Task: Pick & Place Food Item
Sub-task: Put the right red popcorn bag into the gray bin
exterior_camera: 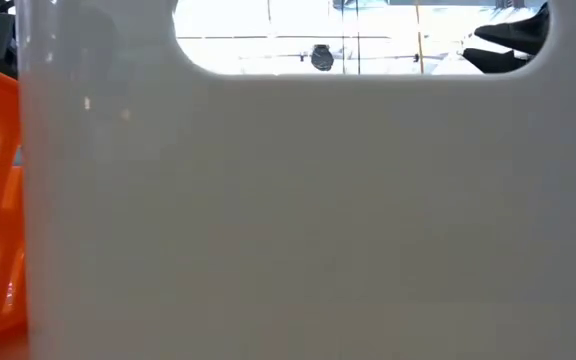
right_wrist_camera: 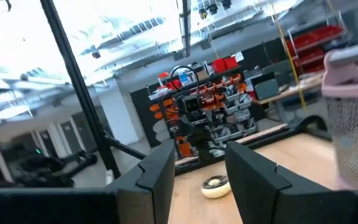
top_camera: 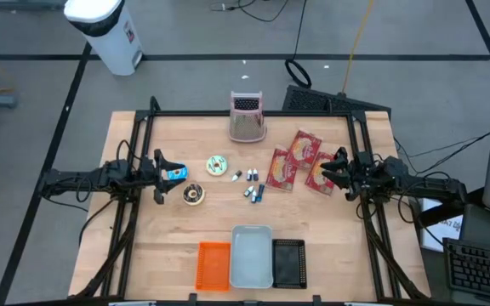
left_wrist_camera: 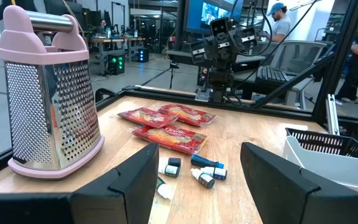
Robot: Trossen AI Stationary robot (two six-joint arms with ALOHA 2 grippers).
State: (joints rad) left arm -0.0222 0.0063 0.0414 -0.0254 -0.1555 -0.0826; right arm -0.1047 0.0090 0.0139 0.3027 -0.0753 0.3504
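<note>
Left gripper [top_camera: 170,174] parked at the left edge of the table [top_camera: 134,255], fingers spread apart, nothing between them. Right gripper [top_camera: 334,170] over at the right edge, fingers also parted with an empty gap, tilted up a bit in its own wrist view.

Three red snack packets [left_wrist_camera: 166,127], the food items, lying flat on the wood well ahead of the left fingers and right in front of the right fingers, the nearest one just beside the right fingertips. Not touched by either gripper.

Between the two sets of fingers: small dropper bottles [left_wrist_camera: 205,175], a green-iced donut, a chocolate-iced donut near the left fingers. Pink-framed grater [left_wrist_camera: 51,93] standing upright off to the side of the left fingers.

Orange bin [top_camera: 213,264], pale tray [top_camera: 252,257] and black basket [top_camera: 288,263] lined up touching at the near edge, well apart from both grippers. Low view mostly blocked by the pale tray's wall.
</note>
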